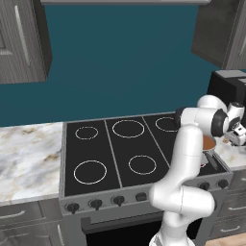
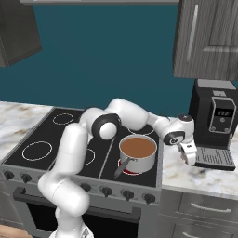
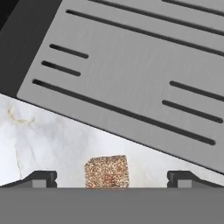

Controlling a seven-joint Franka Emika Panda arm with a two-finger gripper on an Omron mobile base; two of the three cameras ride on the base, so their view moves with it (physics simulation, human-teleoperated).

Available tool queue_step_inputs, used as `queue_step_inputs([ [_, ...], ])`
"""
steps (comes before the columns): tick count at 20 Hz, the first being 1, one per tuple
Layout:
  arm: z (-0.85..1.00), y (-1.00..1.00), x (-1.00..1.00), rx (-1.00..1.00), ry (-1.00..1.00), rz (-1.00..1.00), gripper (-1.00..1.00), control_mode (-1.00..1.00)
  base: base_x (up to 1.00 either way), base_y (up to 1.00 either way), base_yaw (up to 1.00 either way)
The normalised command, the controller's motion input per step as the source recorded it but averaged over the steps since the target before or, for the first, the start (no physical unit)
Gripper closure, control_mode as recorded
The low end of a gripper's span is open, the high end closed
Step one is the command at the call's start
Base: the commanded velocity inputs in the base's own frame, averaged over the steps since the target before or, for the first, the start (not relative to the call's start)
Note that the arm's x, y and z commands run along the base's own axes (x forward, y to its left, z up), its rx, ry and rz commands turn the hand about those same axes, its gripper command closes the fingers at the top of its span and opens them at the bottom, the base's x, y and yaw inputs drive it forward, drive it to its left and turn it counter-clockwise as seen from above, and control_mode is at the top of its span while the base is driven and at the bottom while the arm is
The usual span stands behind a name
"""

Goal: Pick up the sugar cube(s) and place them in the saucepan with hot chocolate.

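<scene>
Item: sugar cube (image 3: 107,171). Pale tan, speckled, resting on the marble counter (image 3: 52,140), just in front of the slotted grey drip tray (image 3: 131,70) of the coffee machine (image 2: 216,123). In the hand view it lies between the two finger tips, roughly centred, a little nearer the tip on the left of that view. No long axis; the faces sit nearly square to the fingers.

Item: gripper (image 3: 109,178). Fingers spread wide, nothing held; a clear gap shows on either side of the cube. In the right base view it hangs low over the counter between stove and coffee machine, pointing down. Whether the tips already reach the cube's level is hard to tell from these angles.

Item: saucepan (image 2: 137,153). Silver, brown liquid inside, on the front right burner of the stove (image 2: 56,139), handle toward the front edge. Near the gripper, on its stove side, across the counter edge.

Judgement: the coming move likely calls for a straight descent and closing, with little sideways correction; the carry to the pan is short.
</scene>
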Motion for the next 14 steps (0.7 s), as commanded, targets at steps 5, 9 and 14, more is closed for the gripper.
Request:
queue_step_inputs([
  [5,-0.14,0.00,0.00,0.00,0.00,0.00,-1.00,-1.00,0.00,0.00,0.00],
  [9,-0.01,0.00,0.00,0.00,0.00,0.00,-1.00,-1.00,0.00,0.00,0.00],
  [14,0.00,0.00,0.00,0.00,0.00,0.00,1.00,-1.00,0.00,0.00,0.00],
])
